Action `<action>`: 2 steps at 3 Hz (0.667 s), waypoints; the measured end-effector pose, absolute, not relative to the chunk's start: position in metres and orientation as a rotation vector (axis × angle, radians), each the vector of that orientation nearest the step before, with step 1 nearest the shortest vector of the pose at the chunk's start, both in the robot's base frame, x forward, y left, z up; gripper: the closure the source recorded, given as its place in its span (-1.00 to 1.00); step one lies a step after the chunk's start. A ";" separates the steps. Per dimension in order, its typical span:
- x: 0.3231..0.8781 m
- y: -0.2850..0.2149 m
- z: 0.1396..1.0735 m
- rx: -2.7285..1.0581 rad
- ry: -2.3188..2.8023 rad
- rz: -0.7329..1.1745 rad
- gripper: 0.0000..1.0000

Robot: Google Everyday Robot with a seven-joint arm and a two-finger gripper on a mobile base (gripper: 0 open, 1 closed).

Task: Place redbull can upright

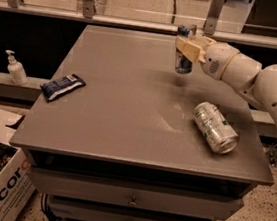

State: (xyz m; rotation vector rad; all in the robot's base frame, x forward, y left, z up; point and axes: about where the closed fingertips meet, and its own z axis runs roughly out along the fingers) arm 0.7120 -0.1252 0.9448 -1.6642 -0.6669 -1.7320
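1. While the gripper (185, 46) hangs over the far right part of the grey table (116, 130), its jaws are closed on the upper half of the redbull can (184, 66). One cream finger (187, 49) lies across the can's front.
2. The redbull can is upright in that hold, silver top up. Its base is a little way above the tabletop, with a soft shadow beneath. The base does not touch the surface.
3. My judgement is that a slim aluminium can like this is light and stiff along its length. Its wall is thin and smooth, so a hard squeeze could dent it and a slack one could let it slide.
4. The best hold looks like the present one: across the sides, above the middle, with the base free to meet the table flat.
5. With so narrow a base it should tip easily, so any release calls for a straight opening with no sideways drag.
6. The fatter silver can with green markings (216, 128) lies on its side toward the front right. The dark blue snack packet (62, 86) sits at the left edge. Both are well apart from the redbull can.
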 end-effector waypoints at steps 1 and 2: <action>0.709 -0.131 0.935 -1.633 -0.750 -1.709 1.00; 0.708 -0.136 0.924 -1.617 -0.822 -1.678 1.00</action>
